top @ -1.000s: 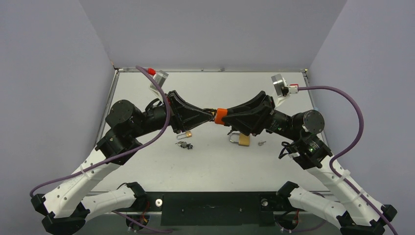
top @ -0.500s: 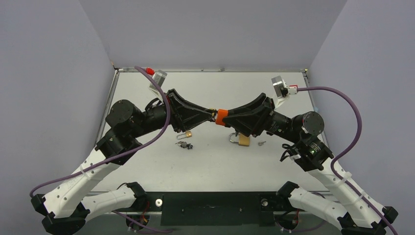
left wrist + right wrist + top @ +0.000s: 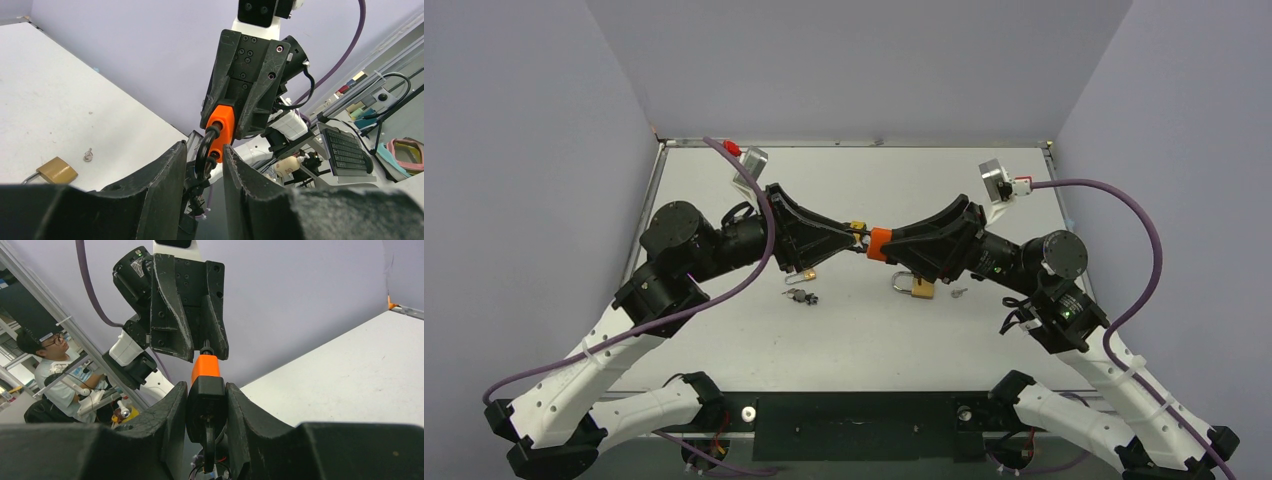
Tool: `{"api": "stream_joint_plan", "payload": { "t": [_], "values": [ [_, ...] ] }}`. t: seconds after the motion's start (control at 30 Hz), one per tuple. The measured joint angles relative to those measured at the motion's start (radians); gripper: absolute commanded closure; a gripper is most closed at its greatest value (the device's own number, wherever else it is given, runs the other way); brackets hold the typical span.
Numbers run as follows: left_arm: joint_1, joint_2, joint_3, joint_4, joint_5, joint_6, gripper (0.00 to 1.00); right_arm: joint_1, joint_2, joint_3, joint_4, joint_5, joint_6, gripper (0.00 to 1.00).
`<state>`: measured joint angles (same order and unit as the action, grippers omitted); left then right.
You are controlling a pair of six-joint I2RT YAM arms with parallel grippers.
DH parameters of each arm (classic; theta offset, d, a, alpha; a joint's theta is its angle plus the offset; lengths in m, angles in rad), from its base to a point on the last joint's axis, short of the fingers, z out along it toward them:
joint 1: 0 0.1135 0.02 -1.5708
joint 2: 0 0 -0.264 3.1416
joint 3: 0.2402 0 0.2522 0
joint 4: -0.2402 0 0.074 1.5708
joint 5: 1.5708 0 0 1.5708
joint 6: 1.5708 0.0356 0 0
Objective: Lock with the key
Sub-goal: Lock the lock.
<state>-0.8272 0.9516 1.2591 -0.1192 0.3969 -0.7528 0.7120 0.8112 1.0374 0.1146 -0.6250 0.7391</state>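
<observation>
Tabletop [image 3: 864, 340]: pale grey, matte, framed by a metal edge. Five items are seen lying directly on it. A brass padlock [image 3: 921, 288] is laid flat right of centre, shackle pointing left. A small metal piece [image 3: 958, 293] sits just beside it, apart (type can't be told). Left of centre a small padlock [image 3: 808, 273] is found, with a key bunch [image 3: 802, 296] just in front.
</observation>
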Motion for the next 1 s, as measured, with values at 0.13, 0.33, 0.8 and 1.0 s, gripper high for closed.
{"api": "stream_joint_plan", "payload": {
  "t": [0.13, 0.33, 0.8, 1.0],
  "values": [
    [0.006, 0.0, 0.006, -0.021, 0.0, 0.014, 0.77, 0.0, 0.0, 0.0, -0.01, -0.001, 0.0, 1.0],
    [0.011, 0.0, 0.018, -0.047, 0.002, 0.033, 0.91, 0.0, 0.0, 0.0, -0.02, -0.001, 0.0, 1.0],
    [0.011, -0.01, 0.022, -0.057, 0.025, 0.059, 1.0, -0.005, 0.011, -0.006, 0.01, -0.036, 0.061, 1.0],
    [0.011, -0.016, 0.013, -0.041, 0.026, 0.058, 1.0, -0.005, 0.024, -0.013, 0.05, -0.046, 0.108, 1.0]
  ]
}}
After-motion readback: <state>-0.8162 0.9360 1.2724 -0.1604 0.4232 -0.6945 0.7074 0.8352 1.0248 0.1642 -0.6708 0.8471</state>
